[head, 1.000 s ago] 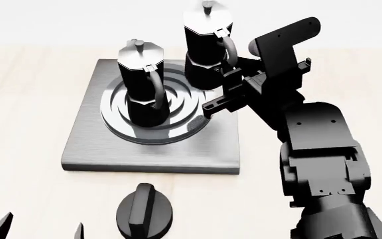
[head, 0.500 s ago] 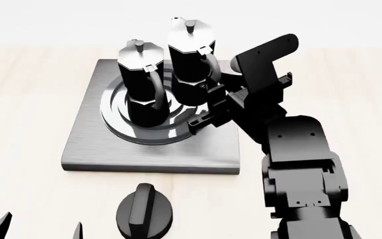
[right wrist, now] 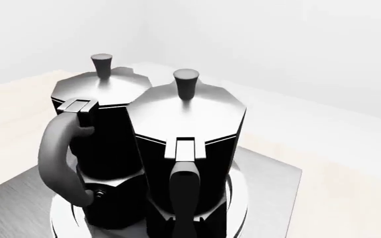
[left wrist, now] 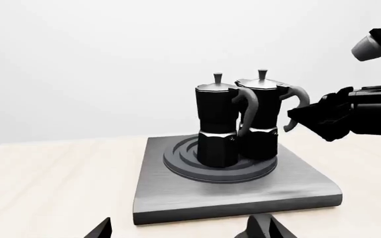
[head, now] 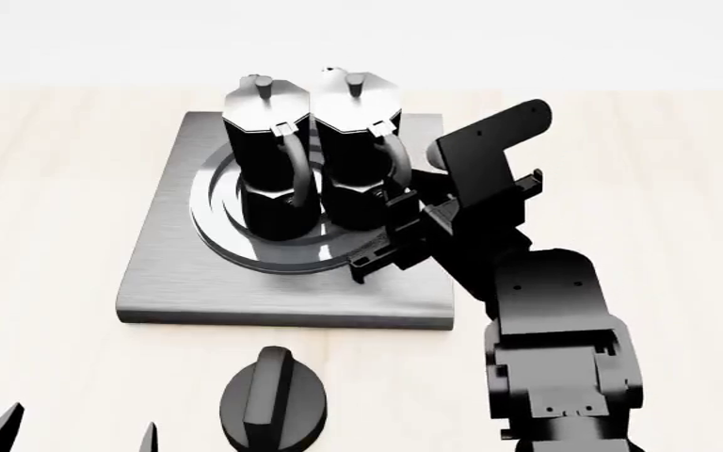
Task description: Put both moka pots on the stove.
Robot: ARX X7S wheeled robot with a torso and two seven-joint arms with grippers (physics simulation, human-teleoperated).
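Two black moka pots with silvery lids stand side by side on the ring burner of the grey stove (head: 173,282). The left moka pot (head: 267,165) stands free, seen also in the wrist views (left wrist: 216,126) (right wrist: 97,144). My right gripper (head: 393,224) (right wrist: 185,219) is shut on the curved handle of the right moka pot (head: 355,155) (right wrist: 187,148) (left wrist: 265,119). My left gripper (head: 79,438) (left wrist: 184,234) hangs open near the table's front edge, short of the stove (left wrist: 230,196), with nothing in it.
A squat black round knob (head: 274,400) sits on the light wooden table (head: 48,188) just in front of the stove. My right arm (head: 550,320) reaches over the stove's right edge.
My right gripper has carried the second moka pot leftward and down, from the stove's back right corner onto the burner beside the first pot. The left gripper has stayed still.
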